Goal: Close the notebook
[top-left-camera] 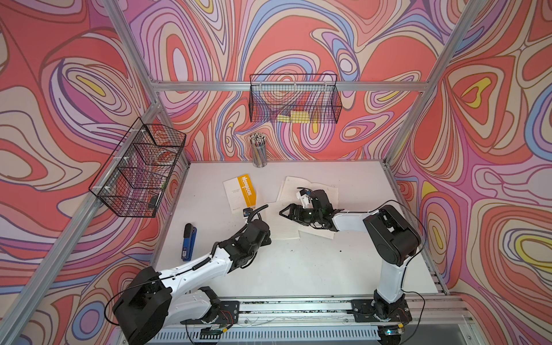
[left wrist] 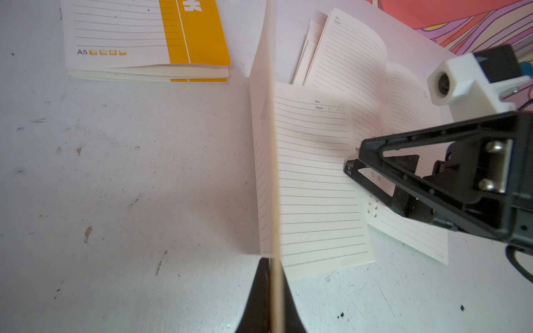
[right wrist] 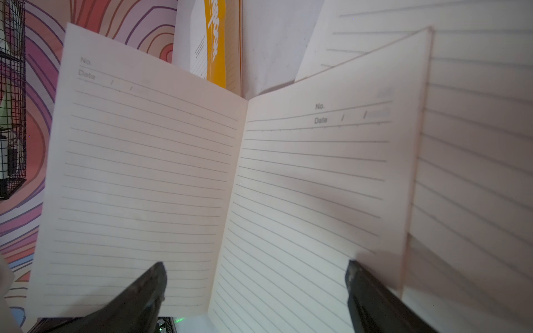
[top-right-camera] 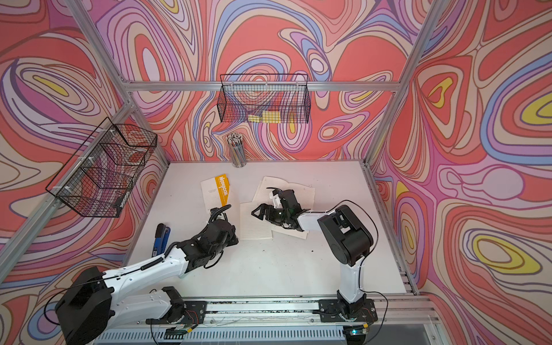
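Notebook lies open on the surface, one leaf upright. The left claw pinches that leaf; the right claw gapes over the pages, empty.

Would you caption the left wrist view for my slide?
Left gripper pinches a raised page of the cream lined notebook; open right gripper hangs over its flat page.

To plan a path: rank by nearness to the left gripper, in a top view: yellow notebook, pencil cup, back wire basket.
1. Closed yellow-and-white notebook, mid-table.
2. Clear pencil cup, table's back.
3. Black wire basket, back wall.
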{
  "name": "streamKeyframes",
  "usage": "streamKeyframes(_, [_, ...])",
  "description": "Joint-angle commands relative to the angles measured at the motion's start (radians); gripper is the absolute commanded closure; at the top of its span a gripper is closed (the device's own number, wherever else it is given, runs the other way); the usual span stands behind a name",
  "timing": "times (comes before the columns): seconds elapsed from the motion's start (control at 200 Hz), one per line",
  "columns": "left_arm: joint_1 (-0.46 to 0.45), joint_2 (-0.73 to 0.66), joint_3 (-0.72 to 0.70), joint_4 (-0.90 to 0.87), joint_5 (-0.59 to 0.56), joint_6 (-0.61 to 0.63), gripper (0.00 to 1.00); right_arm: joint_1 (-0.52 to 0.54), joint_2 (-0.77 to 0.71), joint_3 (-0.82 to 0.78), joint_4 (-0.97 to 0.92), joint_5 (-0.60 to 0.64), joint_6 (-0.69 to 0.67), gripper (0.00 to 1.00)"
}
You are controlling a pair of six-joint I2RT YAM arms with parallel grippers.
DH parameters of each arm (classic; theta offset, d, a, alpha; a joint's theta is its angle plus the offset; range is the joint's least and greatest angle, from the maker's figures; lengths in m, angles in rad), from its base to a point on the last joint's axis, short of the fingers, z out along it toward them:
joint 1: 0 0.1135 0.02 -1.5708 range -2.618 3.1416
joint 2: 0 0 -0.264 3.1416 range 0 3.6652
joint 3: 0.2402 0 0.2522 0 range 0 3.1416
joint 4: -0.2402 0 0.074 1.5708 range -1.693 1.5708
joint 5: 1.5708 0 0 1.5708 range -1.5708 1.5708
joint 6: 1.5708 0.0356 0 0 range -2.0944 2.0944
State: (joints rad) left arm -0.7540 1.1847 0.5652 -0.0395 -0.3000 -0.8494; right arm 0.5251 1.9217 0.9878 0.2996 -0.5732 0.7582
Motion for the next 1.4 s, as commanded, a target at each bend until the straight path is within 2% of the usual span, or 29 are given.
streamKeyframes(0.0, [-0.005,0.015,-0.005,0.084,0.055,0.036,0.82,0.006,0.022,-0.018,0.015,0.004,0.007,0.01])
streamKeyframes(0.115, [-0.005,0.032,-0.003,0.148,0.116,0.079,0.64,0.006,0.026,-0.020,0.022,0.004,0.009,0.02])
streamKeyframes(0.245, [-0.005,0.060,0.004,0.198,0.171,0.110,0.56,0.006,0.026,-0.021,0.026,0.002,0.014,0.02])
streamKeyframes(0.701, [-0.006,0.156,0.061,0.291,0.306,0.128,0.48,0.006,0.009,-0.031,0.045,0.001,0.020,0.02])
streamKeyframes(1.042, [-0.006,0.167,0.091,0.320,0.339,0.150,0.39,0.006,-0.005,-0.027,0.037,0.008,0.020,0.02])
streamKeyframes(1.397, [-0.006,0.224,0.073,0.386,0.357,0.157,0.39,0.006,-0.130,0.020,-0.071,0.053,-0.025,0.02])
